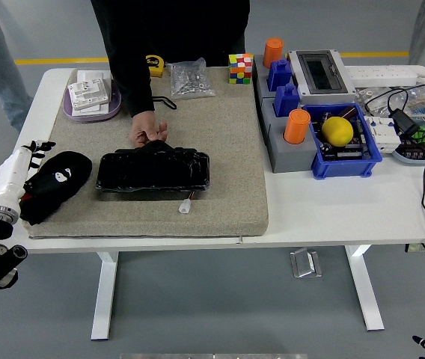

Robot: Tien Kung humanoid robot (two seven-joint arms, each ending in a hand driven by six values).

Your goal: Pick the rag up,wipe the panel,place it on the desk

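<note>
One black crumpled cloth rag (55,183) with a small white mark lies at the left end of one beige felt mat (227,149), which covers most of the white counter (332,206). One glossy black rectangular panel (153,171) lies just right of the rag, apart from it, near the mat's middle. One person's hand (149,134), coming from a black sleeve at the far side, touches the panel's far edge.

Two orange cylinders (297,126) stand at the right, along with two blue blocks (280,75), one blue plastic bin (345,146) holding one yellow ball (337,131), and one grey box with a dark window (317,72). One multicoloured puzzle cube (240,67), one clear bag of metal parts (189,78), one yellow tape measure (155,65) and one lilac tray of white packets (90,96) line the far edge. The floor is grey, with a yellow line beyond the counter.

The robot's left hand (33,153), on a white forearm, lies at the counter's left edge, its dark fingers touching the rag's left side; whether they grip the cloth cannot be told. Of the right arm, only a dark tip shows at the lower right corner.
</note>
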